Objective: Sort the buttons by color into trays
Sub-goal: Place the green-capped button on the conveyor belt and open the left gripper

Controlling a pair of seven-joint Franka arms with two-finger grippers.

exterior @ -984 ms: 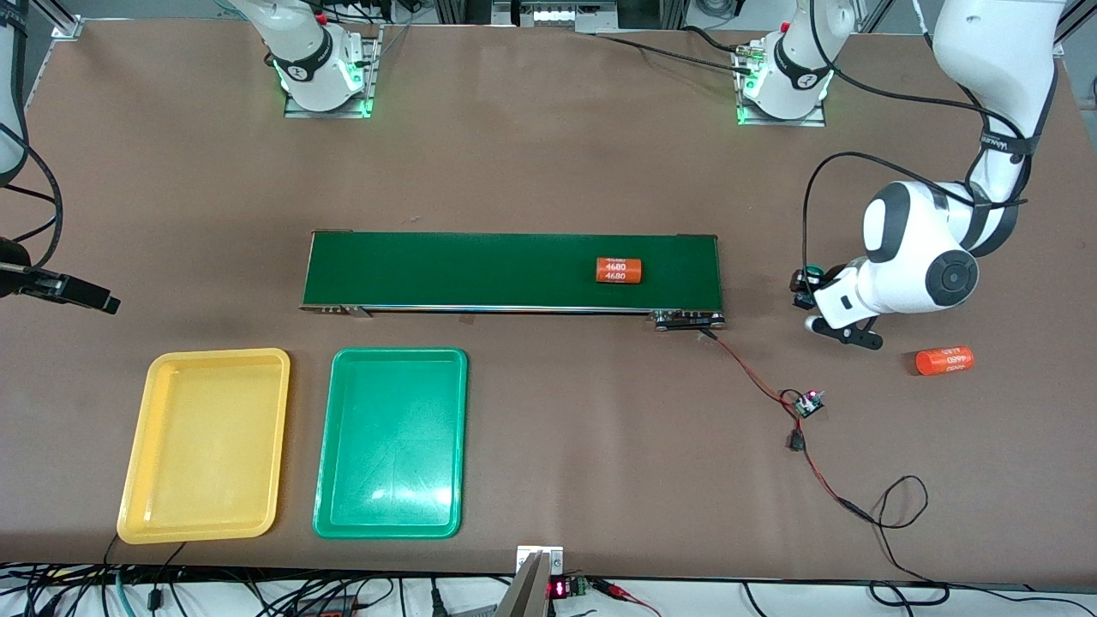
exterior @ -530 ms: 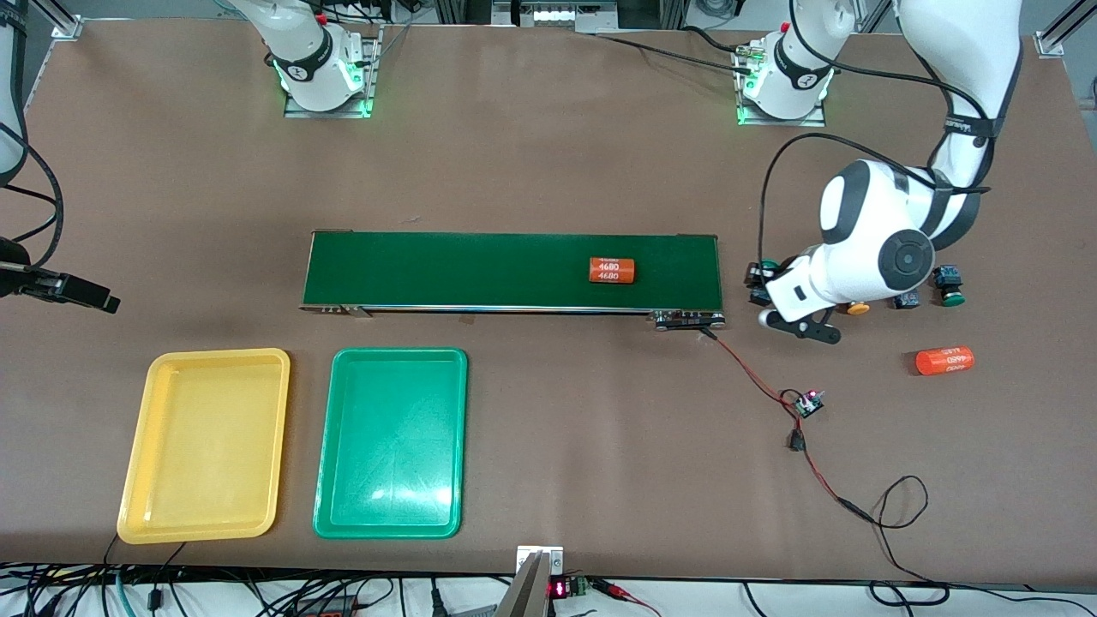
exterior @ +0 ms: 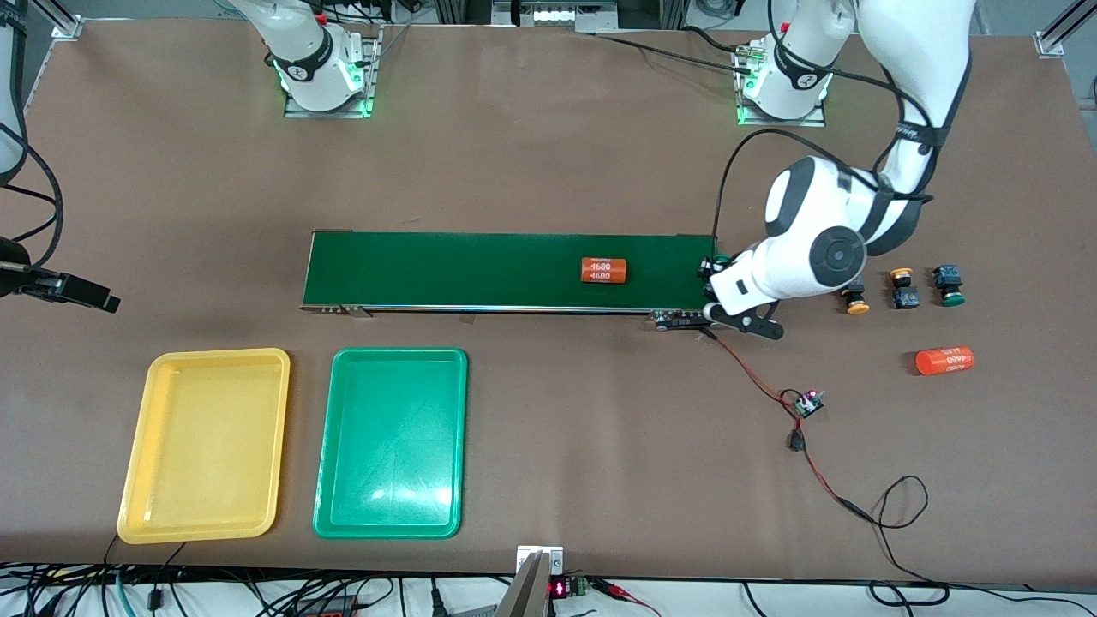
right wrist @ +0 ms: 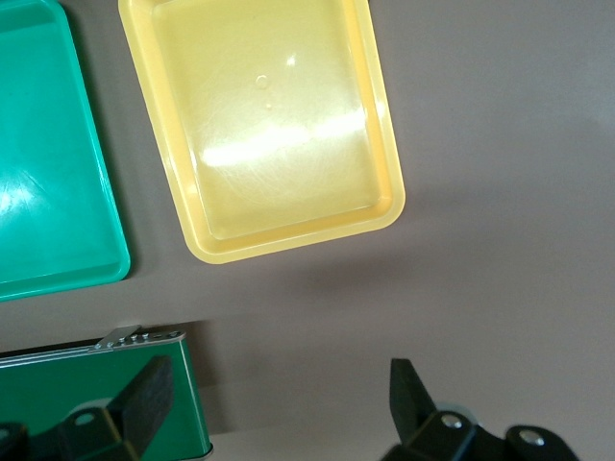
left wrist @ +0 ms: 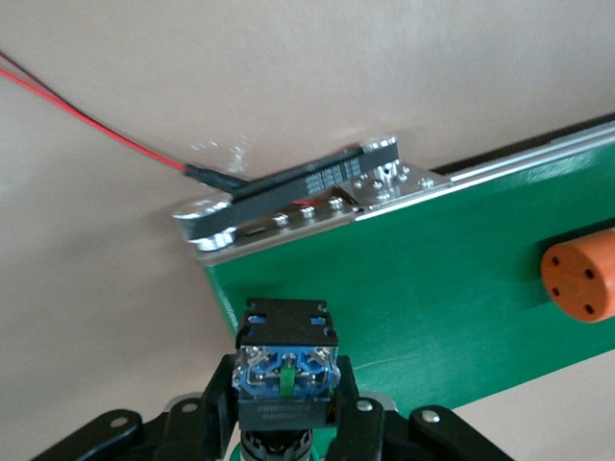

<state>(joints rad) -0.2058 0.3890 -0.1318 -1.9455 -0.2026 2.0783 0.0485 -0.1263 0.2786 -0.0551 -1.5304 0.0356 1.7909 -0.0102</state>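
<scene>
One green button (left wrist: 286, 373) rides clamped in the left gripper (left wrist: 285, 423) over the conveyor belt (exterior: 480, 270) end.
We see it has moved from beside the belt since a moment ago, uncovering three buttons (exterior: 902, 287) near the desk's left-arm edge. The right gripper (right wrist: 279, 399) waits spread wide; yellow tray (exterior: 206, 446) and green tray (exterior: 392, 443) lie bare.

Even overhead brightness is seen; white glare is reflected in the shallow yellow plastic tray (right wrist: 269, 134) and shallow green plastic tray (exterior: 392, 443); shadows are soft.
</scene>
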